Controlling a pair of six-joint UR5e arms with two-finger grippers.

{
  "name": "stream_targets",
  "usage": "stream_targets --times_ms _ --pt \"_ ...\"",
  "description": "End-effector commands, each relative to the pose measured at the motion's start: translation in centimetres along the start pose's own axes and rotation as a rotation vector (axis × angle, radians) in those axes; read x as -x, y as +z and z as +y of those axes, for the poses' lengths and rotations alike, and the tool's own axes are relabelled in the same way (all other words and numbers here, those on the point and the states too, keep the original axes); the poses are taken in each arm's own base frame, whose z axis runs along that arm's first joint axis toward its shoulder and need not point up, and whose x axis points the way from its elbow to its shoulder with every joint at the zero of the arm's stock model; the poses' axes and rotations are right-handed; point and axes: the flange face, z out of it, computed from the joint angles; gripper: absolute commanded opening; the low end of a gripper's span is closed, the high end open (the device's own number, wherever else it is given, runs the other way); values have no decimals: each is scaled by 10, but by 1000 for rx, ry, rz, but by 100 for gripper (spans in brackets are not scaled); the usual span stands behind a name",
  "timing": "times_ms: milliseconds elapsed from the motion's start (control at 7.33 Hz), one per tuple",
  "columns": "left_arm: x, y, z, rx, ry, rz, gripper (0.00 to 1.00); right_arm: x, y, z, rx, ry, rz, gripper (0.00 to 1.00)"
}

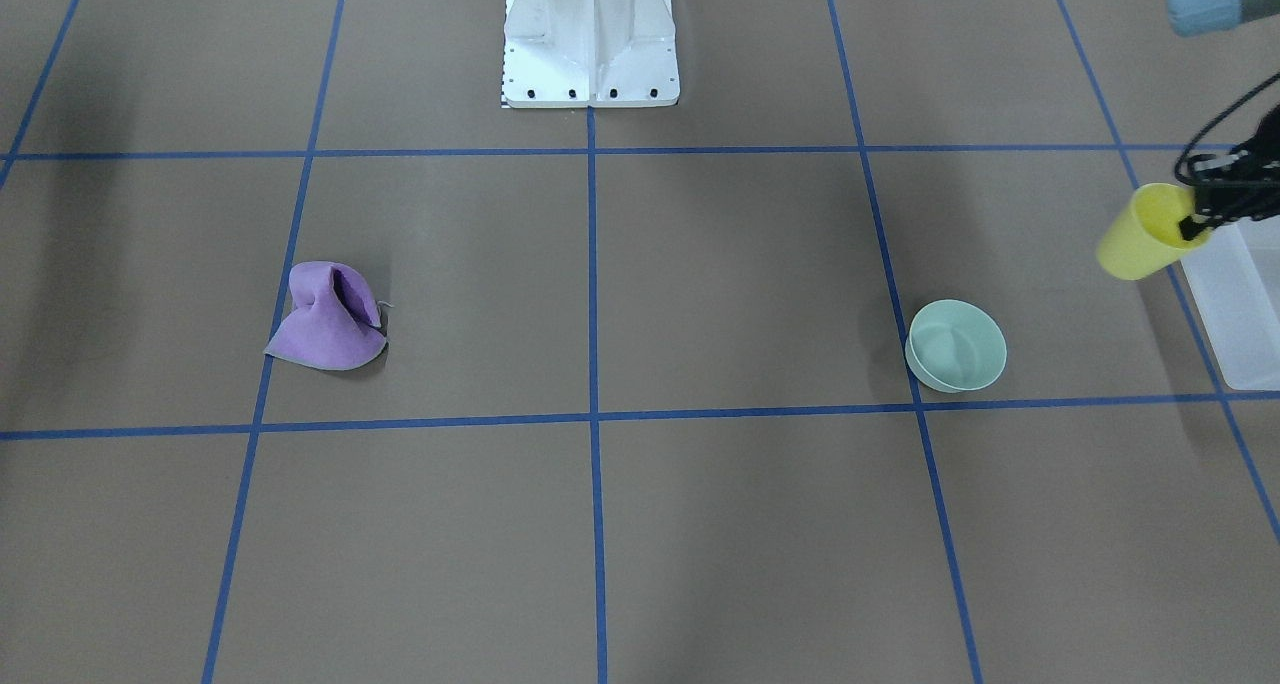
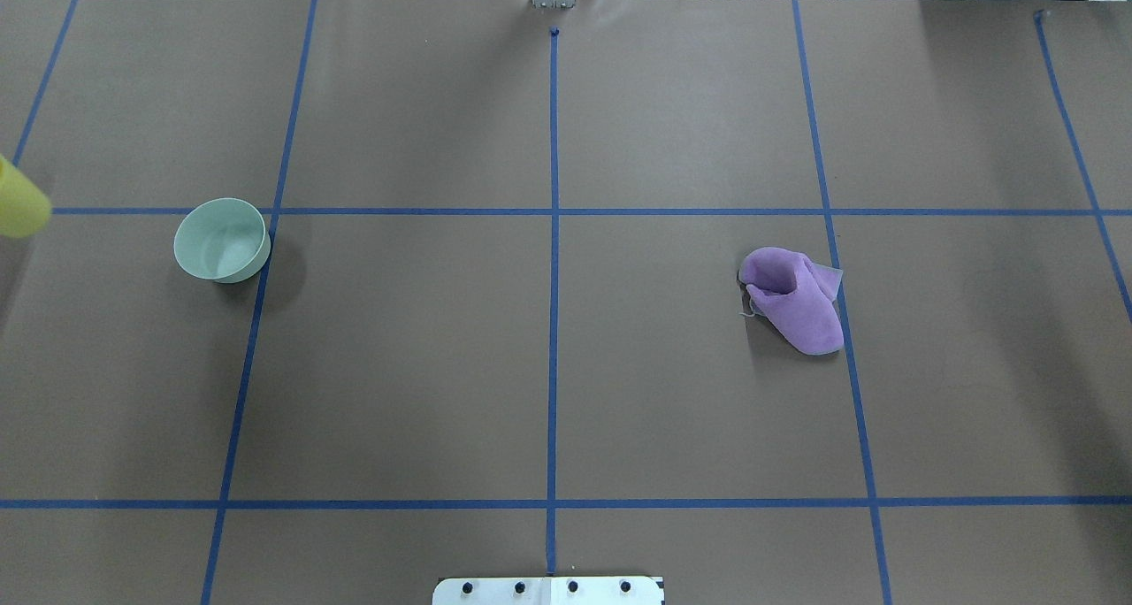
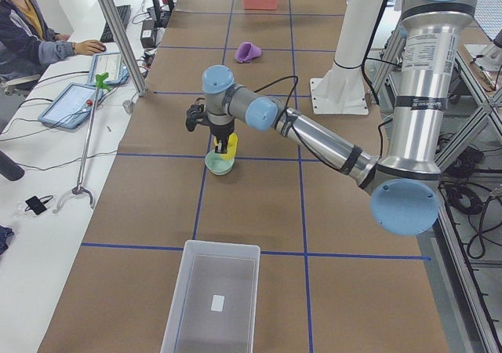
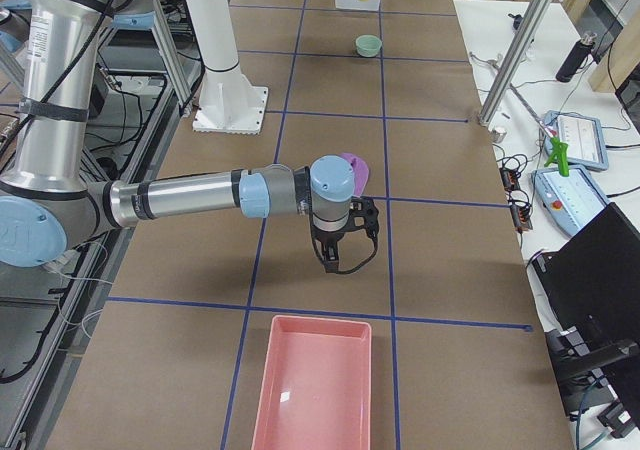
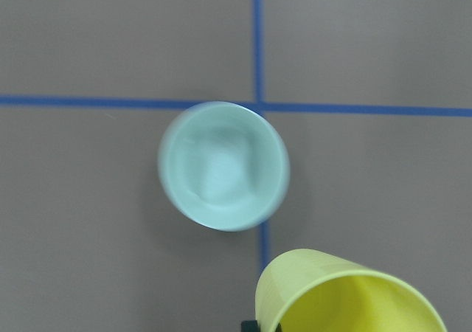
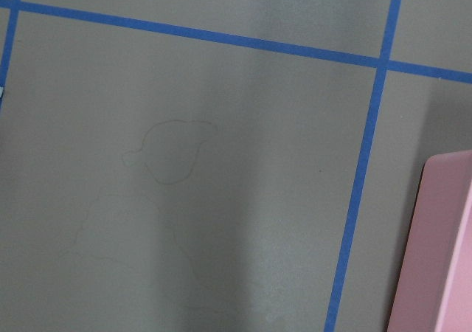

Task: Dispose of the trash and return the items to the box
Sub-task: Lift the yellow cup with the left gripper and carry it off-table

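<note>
Pale-yellow cup [image 1: 1140, 234] tilted, aloft beside translucent box [image 1: 1240, 304]; mint-green bowl [image 1: 956, 345] upright, apart from both

Smooth plastic cup [image 1: 1138, 236] and bowl [image 1: 955, 346] (cloth [image 1: 325, 324] looks soft, matt).

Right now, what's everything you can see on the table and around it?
cup: one, yellow, held in the air on the table's left side
bowl: one, mint green, upright on the table, on a blue line
cloth: one, purple, crumpled on the table's right side
box: one, frosted white, at the table's left end
pink bin: one, pink, at the table's right end
pedestal: one, white, at the robot's edge, middle
table: one, brown with blue tape lines
person: one, dark jacket, at a side desk
left hand: one, black, shut on the cup's rim
right hand: one, black, above bare table near the pink bin; open or shut, cannot tell
</note>
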Motion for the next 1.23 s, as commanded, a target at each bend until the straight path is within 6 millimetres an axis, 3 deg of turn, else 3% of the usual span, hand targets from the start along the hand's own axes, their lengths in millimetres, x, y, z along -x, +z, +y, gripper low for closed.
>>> stream_targets --times_ms 0,136,273,409,545,682,1091 --pt "122 17 17 52 74 -20 0 -1 1 0 1 1 1 100" --pt "165 11 29 47 82 -22 0 0 0 -1 -1 -1 1 100" --pt "193 25 39 74 120 -13 0 0 0 -1 -1 -1 1 100" --pt "219 48 46 57 144 -16 0 0 0 -1 -1 -1 1 100" --pt "250 85 69 19 160 14 0 0 0 -1 -1 -1 1 100" --pt "262 100 76 -14 142 12 0 0 0 -1 -1 -3 1 100" --pt "279 119 93 -13 84 16 0 2 -2 -2 -4 -5 -1 100"
